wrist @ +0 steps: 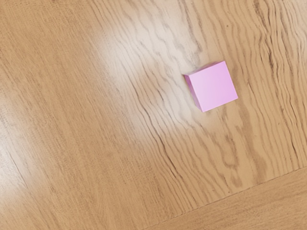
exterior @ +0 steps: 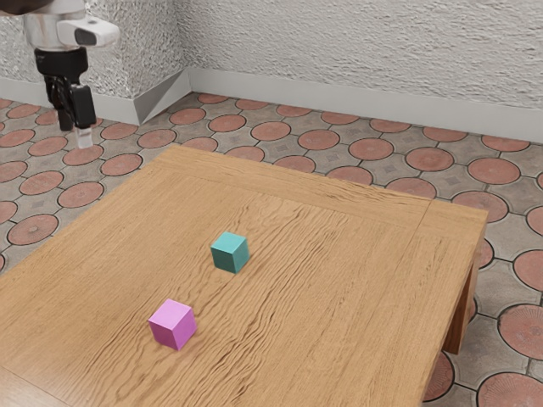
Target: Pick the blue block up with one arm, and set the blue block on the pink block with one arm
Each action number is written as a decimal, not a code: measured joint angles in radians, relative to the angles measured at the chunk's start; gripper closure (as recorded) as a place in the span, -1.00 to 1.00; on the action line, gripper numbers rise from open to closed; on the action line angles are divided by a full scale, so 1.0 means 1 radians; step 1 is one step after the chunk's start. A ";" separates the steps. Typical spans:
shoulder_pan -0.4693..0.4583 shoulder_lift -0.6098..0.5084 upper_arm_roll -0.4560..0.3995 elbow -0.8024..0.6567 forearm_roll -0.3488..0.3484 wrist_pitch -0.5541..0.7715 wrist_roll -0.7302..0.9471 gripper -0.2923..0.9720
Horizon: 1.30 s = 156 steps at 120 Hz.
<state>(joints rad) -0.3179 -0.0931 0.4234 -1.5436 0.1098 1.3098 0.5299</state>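
The blue block (exterior: 230,252), more teal in colour, sits near the middle of the wooden table (exterior: 339,254). The pink block (exterior: 173,324) rests on the table closer to the front edge, a short way from the blue one and apart from it. My gripper (exterior: 76,131) hangs high at the exterior view's upper left, well above and away from both blocks, open with nothing between its fingers. In the wrist view the pink block (wrist: 211,86) lies far below on the wood grain of the table (wrist: 96,143).
The table's far edge and right-hand corner (exterior: 475,216) drop off to a tiled floor (exterior: 356,144). A grey textured wall (exterior: 339,42) runs behind.
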 joint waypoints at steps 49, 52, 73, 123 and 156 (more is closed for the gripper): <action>-0.003 0.125 -0.162 0.310 -0.046 -0.004 0.108 -0.54; -0.027 0.165 -0.169 0.314 -0.046 -0.007 0.106 -0.54; -0.005 0.286 -0.180 0.303 -0.047 -0.022 0.100 -0.53; -0.007 0.368 -0.182 0.241 -0.047 0.063 0.060 -0.54; 0.008 0.492 -0.180 0.248 -0.050 0.166 0.041 -0.54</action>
<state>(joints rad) -0.3100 0.3991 0.2431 -1.2952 0.0593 1.4759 0.5711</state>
